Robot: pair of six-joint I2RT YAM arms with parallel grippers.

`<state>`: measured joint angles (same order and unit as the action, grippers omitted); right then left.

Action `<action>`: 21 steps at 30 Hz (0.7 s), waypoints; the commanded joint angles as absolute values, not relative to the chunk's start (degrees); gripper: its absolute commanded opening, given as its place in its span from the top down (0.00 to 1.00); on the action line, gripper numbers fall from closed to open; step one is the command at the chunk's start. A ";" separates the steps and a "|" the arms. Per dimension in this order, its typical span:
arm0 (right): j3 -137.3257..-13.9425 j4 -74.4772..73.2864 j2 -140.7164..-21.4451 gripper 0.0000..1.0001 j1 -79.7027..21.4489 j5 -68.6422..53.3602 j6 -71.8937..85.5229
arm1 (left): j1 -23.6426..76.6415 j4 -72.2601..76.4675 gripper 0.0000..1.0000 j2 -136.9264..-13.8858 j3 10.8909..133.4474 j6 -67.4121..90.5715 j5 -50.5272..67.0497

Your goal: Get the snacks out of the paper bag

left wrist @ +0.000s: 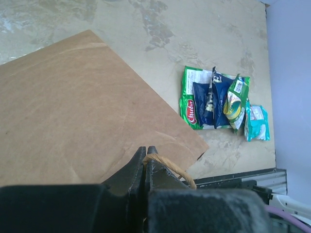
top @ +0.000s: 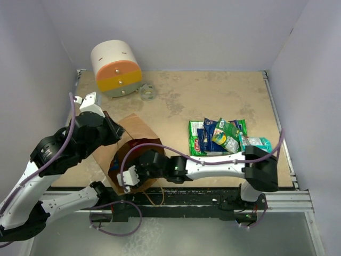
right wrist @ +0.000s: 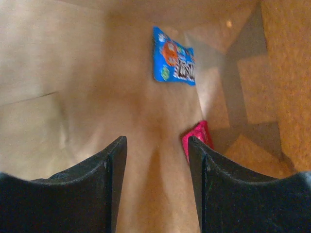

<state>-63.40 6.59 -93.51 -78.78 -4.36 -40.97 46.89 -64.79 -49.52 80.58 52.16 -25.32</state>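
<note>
The paper bag point(top: 133, 144) lies tipped at the near left of the table point(top: 213, 101), its mouth towards the arms' bases. The left gripper point(left wrist: 146, 160) is pinched closed on the bag's twisted handle point(left wrist: 170, 167). The right gripper point(right wrist: 156, 141) is inside the bag with its fingers spread apart and nothing between them. Ahead of it, a blue packet point(right wrist: 174, 62) lies deeper in, and a pink packet point(right wrist: 198, 138) lies just beside the right finger. The blue packet's bright print is too blurred to read. A pile of packets point(top: 221, 137) lies on the table to the right of the bag, well apart from it. Its green packet point(left wrist: 190, 104) carries a red oval logo with white lettering that starts "Chu". A white, orange and yellow cylinder point(top: 116, 68) stands at the far left, with a small clear ring point(top: 146, 92) just beside it.
</note>
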 commanded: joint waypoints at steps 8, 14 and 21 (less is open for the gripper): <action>-64.20 18.52 -101.16 0.45 -76.56 9.62 -42.15 | 46.76 -61.02 1.00 -47.79 83.25 43.16 -21.26; -63.72 21.39 -104.50 0.45 -75.51 10.46 -41.94 | 46.76 -60.90 1.00 -49.24 85.53 36.46 -15.79; -61.83 23.63 -107.71 0.44 -73.96 13.49 -40.93 | 46.76 -57.56 1.00 -49.59 85.91 30.57 -13.24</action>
